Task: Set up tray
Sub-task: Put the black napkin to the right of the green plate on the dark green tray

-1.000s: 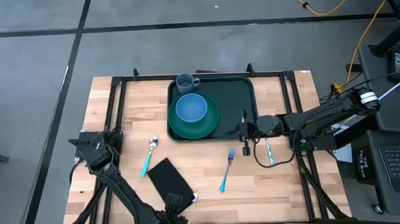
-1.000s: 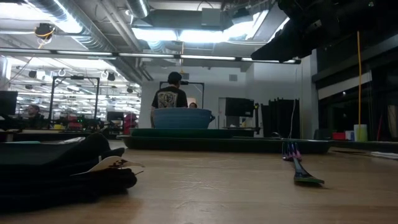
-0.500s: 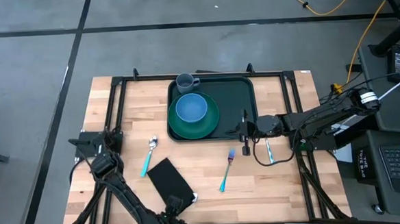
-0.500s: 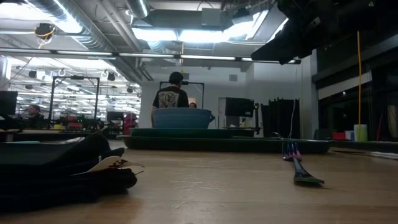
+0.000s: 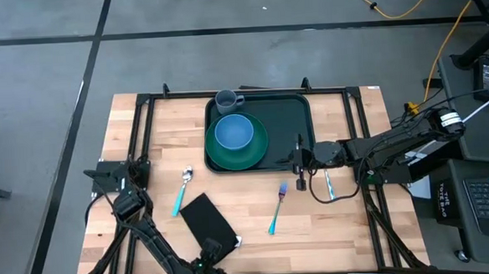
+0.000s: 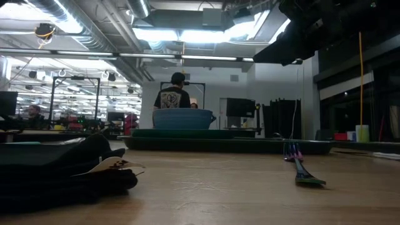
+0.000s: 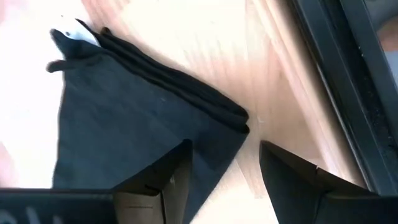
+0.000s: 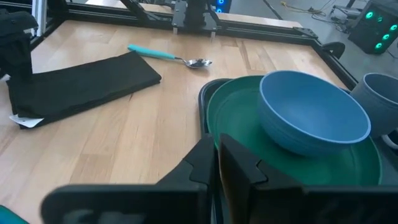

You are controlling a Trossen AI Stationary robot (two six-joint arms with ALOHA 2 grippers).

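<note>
The dark green tray (image 5: 290, 122) lies at the table's far middle and holds a round green plate (image 5: 258, 153), a blue bowl (image 5: 234, 132) and a grey mug (image 5: 227, 100). A black folded napkin (image 5: 205, 219) lies flat on the wood near the front edge. My left gripper (image 7: 227, 171) is open just above the napkin's corner (image 7: 239, 118), one finger over the cloth, the other over bare wood. My right gripper (image 8: 217, 162) is shut and empty, hovering over the tray's near right part (image 5: 298, 155).
A teal-handled spoon (image 5: 182, 191) lies left of the napkin. A fork (image 5: 277, 206) and another utensil (image 5: 329, 185) lie on the wood in front of the tray. A black frame rail (image 7: 348, 81) runs close beside my left gripper. People stand in the room beyond the table.
My left arm has sunk toward the napkin near the table's front edge, its gripper staying open.
</note>
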